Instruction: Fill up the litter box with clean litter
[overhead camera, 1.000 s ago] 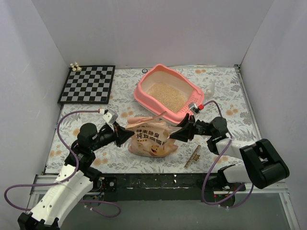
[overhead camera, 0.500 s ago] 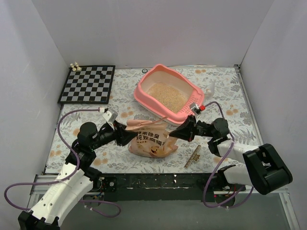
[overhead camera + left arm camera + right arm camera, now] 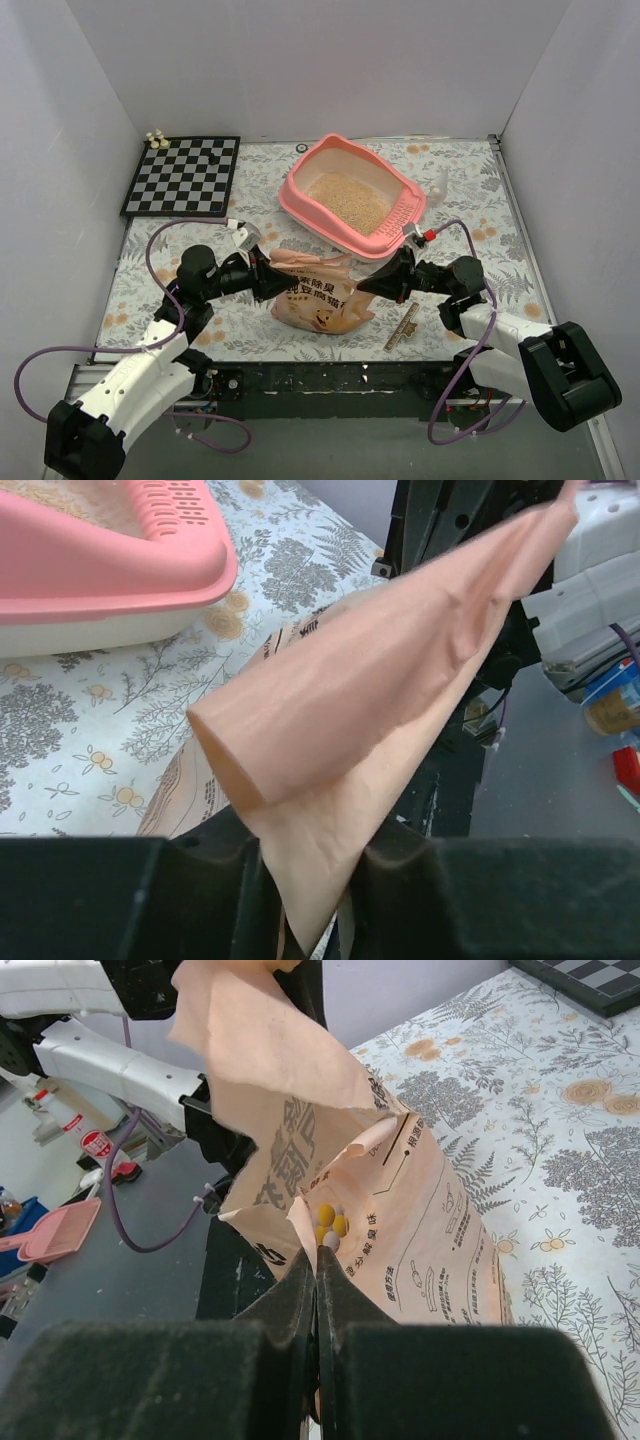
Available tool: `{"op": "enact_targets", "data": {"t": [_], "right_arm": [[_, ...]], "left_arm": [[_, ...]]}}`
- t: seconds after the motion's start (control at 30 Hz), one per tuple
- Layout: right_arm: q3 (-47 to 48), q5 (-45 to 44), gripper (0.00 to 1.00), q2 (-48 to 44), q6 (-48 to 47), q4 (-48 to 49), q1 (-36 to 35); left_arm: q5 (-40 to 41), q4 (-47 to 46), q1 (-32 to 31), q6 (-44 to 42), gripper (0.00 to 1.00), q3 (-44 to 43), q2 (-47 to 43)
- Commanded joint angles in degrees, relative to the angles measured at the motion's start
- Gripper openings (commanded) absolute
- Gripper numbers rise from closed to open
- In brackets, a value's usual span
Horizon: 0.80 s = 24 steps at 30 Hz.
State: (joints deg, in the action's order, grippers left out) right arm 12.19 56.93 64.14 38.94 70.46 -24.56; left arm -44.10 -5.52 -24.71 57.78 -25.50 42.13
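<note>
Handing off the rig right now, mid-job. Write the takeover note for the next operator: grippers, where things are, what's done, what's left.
The left gripper is closing its jaws on the bag's left top flap.
The right gripper has its jaws shut on the bag's right edge.
The bag sits on the table between the arms, just in front of the litter box.
Done: clean litter covers the box floor.
Left: probably lift and pour more if the layer looks thin, then let go.

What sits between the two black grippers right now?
The crinkled tan-orange printed litter bag, pinched by the right gripper, with the left gripper closing on it; the top view shows it.
</note>
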Motion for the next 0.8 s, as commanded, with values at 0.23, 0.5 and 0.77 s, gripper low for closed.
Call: {"op": "enact_targets", "data": {"t": [0.23,0.5,0.77], "right_arm": [[-3.1,-13.8,0.01,-7.2,14.5,21.9,-0.2],[4.6,-21.8,0.01,-24.0,13.4,-38.3,-0.1],[-0.2,-16.0,0.01,-21.8,24.8,-43.0,-0.1]], "left_arm": [[4.4,0.4,0.0,8.9,0.00,-2.9,-4.4],[13.2,15.4,0.1,28.2,0.00,-3.5,-10.8],[6.2,17.1,0.1,42.5,0.00,4.3,-20.5]]}}
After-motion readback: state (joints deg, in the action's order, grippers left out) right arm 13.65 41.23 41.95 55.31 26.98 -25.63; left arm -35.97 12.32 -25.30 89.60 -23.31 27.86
